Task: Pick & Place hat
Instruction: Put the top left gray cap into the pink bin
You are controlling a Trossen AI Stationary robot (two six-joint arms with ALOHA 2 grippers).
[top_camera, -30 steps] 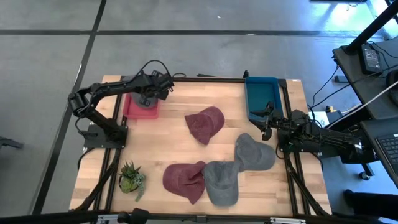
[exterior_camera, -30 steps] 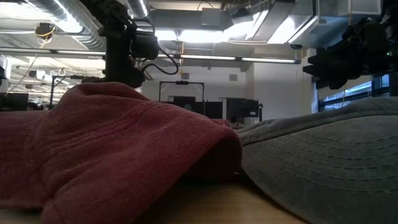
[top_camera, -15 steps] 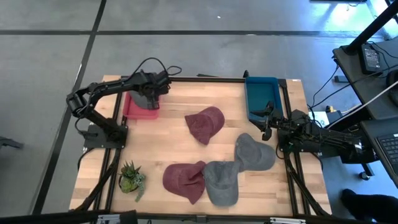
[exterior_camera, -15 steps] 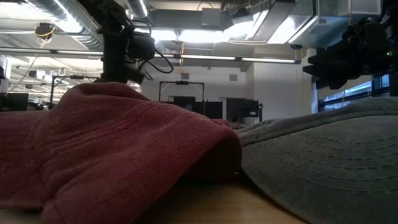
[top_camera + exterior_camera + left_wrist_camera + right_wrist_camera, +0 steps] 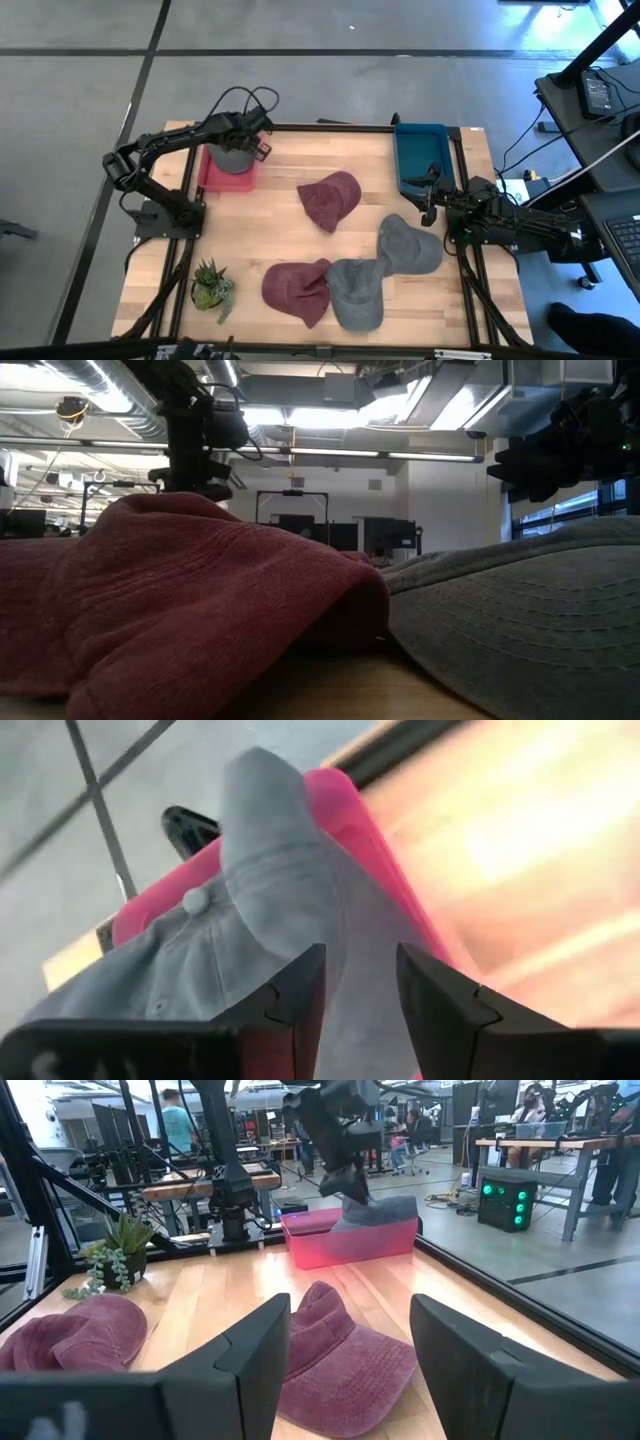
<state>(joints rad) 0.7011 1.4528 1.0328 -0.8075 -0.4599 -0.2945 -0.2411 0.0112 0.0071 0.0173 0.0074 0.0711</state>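
Our left gripper (image 5: 358, 988) hovered over the grey hat (image 5: 270, 910) in the pink bin (image 5: 213, 178), fingers narrow; our right gripper (image 5: 350, 1355) waited, fingers wide.

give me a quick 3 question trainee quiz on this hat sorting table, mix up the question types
1. True or false: the left gripper is above the pink bin, with a grey hat below its fingers.
2. Multiple choice: which hats lie on the wooden table itself? A) two maroon, two grey B) three maroon, one grey C) four grey
3. Fill in: the right gripper waits near the ____ bin, holding nothing.

Key
1. True. The wrist view shows the grey hat in the pink bin, below the fingers.
2. A. Maroon hats and; grey hats and.
3. Blue.
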